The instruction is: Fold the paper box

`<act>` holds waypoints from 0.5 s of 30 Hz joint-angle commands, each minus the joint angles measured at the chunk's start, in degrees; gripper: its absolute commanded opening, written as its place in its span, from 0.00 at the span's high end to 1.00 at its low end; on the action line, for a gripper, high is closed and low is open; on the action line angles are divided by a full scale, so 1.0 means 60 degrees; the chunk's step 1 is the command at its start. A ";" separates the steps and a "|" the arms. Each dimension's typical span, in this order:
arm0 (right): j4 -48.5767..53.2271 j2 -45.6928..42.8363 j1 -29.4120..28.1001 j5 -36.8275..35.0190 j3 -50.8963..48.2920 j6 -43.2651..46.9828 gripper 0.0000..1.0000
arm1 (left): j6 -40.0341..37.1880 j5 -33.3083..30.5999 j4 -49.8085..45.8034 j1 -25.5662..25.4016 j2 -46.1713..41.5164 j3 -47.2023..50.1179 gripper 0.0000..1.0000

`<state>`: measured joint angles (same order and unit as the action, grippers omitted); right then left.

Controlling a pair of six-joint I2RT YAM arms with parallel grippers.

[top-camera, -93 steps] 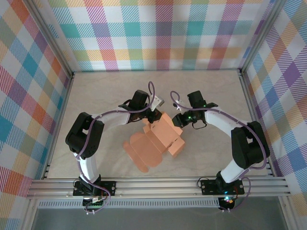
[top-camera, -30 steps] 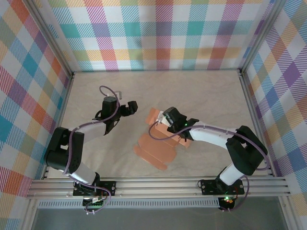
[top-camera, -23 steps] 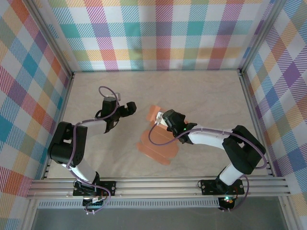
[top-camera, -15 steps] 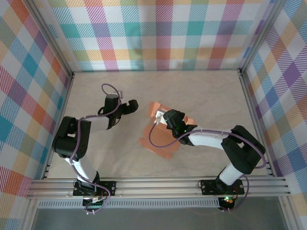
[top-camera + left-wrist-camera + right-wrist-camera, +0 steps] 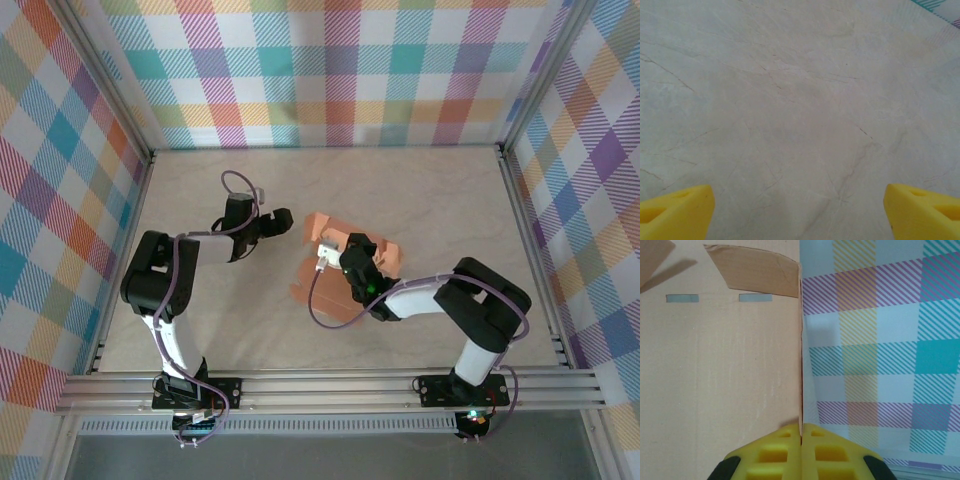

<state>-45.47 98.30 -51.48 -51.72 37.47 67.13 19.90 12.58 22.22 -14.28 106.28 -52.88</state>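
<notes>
From the top, the salmon-orange thin card paper box [image 5: 322, 230] sits partly folded, flaps up, in the middle of the pale marbled bench [image 5: 430, 190]. At the left wrist, the left end effector [image 5: 800, 215] is wide open and holds nothing (only bare bench below). At the right wrist, the right end effector [image 5: 801, 437] pinches one thin card edge tight, so a hard pull could bend or tear it.

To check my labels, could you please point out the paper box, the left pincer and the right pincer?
paper box [image 5: 720, 380]: right wrist view, on its flat panel.
left pincer [image 5: 799, 212]: left wrist view, midway between fingertips.
right pincer [image 5: 801, 434]: right wrist view, where fingertips meet.
</notes>
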 commanded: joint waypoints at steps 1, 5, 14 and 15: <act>-0.1566 0.0218 -0.0203 -0.0975 -0.0044 0.0480 1.00 | -0.0204 0.0196 -0.0155 -0.0068 0.0140 -0.0226 0.12; -0.1450 0.0275 -0.0340 -0.1339 0.0032 -0.0113 1.00 | -0.0200 0.0246 -0.0152 -0.0066 0.0257 -0.0301 0.12; -0.1331 0.0680 -0.0724 -0.0699 -0.0463 -0.0307 1.00 | -0.0303 0.0136 -0.0363 -0.0064 0.0126 -0.0298 0.12; -0.1544 0.0752 -0.0765 -0.0717 -0.0516 -0.0242 1.00 | -0.0307 0.0104 -0.0388 -0.0052 0.0116 -0.0298 0.12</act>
<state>-49.80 100.88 -54.81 -56.93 36.12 65.25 19.59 12.99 20.88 -14.50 107.31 -53.52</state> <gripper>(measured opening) 0.043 0.881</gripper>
